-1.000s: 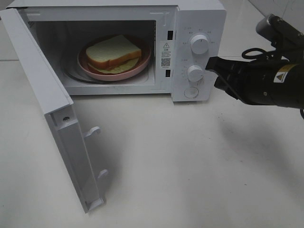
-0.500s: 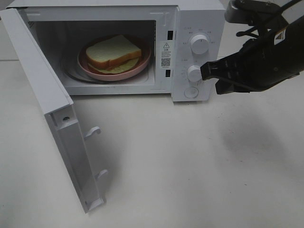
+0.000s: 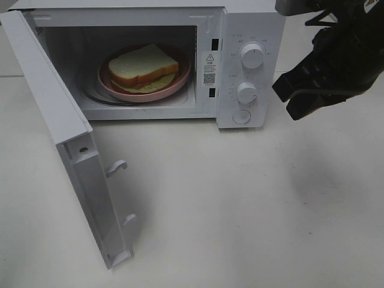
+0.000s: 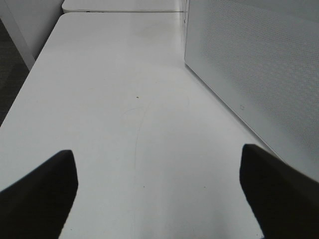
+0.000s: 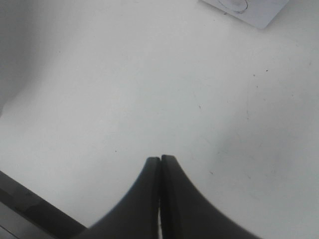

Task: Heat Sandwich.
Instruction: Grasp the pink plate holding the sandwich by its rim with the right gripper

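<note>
1. Microwave (image 3: 252, 24): a white oven standing on the pale tabletop (image 3: 240, 210), with its door (image 3: 72, 156) swung wide open toward the camera's left.
2. Sandwich (image 3: 143, 65): lies inside the open cavity on a round pink plate (image 3: 182, 79). The top bread slice is tilted over a pale filling.
3. Control panel: an upper knob (image 3: 252, 55) and a lower knob (image 3: 246, 92) sit on the microwave's right front.
4. Right arm (image 3: 345, 54): hangs above the tabletop just to the right of the control panel and apart from both knobs. The right jaws are pressed together and pinch nothing.
5. Left jaws: spread wide over bare tabletop and empty. Beside them stands a white perforated panel (image 4: 259, 69), apparently a wall of the microwave, though the wrist view alone does not settle this.
</note>
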